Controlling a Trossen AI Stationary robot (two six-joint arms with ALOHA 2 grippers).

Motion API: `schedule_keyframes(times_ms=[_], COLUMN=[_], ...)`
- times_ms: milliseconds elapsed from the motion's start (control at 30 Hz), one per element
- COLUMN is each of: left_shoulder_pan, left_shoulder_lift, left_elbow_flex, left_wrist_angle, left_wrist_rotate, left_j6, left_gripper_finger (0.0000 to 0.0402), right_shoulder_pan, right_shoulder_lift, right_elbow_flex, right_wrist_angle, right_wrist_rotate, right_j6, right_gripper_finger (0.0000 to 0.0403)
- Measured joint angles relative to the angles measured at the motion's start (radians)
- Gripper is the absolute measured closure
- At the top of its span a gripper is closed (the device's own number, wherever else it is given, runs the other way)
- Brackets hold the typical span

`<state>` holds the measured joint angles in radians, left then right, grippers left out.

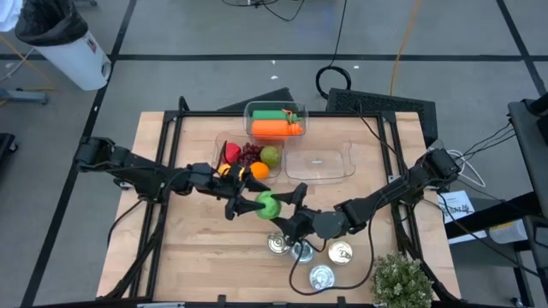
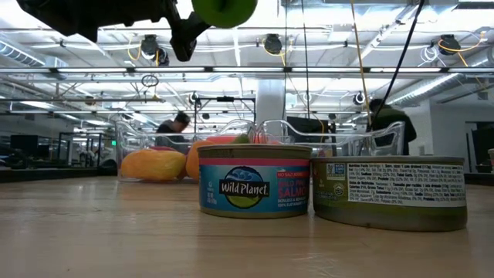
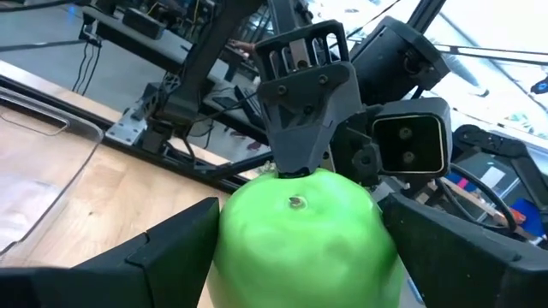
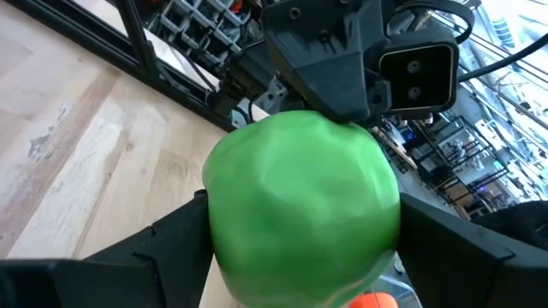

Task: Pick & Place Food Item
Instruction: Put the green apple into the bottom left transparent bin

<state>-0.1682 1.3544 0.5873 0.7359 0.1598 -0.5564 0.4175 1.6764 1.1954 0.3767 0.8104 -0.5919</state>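
Left claw: I had its fingers closed around the green apple.
Green apple: it sat between my two claws, raised above the table.
Right claw: I gripped the same apple from the opposite side.

green apple cropped; can labels legible
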Motion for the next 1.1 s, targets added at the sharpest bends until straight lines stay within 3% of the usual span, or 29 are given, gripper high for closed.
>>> schedule_keyframes(times_ms=[500, 900, 1100], left_shoulder_pan=[-0.019, -0.007, 0.005], left_shoulder_lift=[0.001, 0.000, -0.001], left_elbow_flex=[-0.001, -0.006, -0.004], left_wrist_angle=[-0.017, 0.069, -0.006], left_wrist_rotate=[0.014, -0.031, -0.010], left_j6=[0.006, -0.002, -0.054], left_gripper_finger=[0.0061, 0.0062, 0.0047], right_shoulder_pan=[0.015, 0.015, 0.015], right_shoulder_lift=[0.000, -0.006, -0.006], right_elbow_flex=[0.000, 0.000, 0.000], right_wrist_angle=[0.003, -0.008, -0.023], right_wrist_rotate=[-0.007, -0.010, -0.021], right_j6=[-0.016, 0.027, 0.032], right_gripper_finger=[0.0096, 0.0096, 0.0096])
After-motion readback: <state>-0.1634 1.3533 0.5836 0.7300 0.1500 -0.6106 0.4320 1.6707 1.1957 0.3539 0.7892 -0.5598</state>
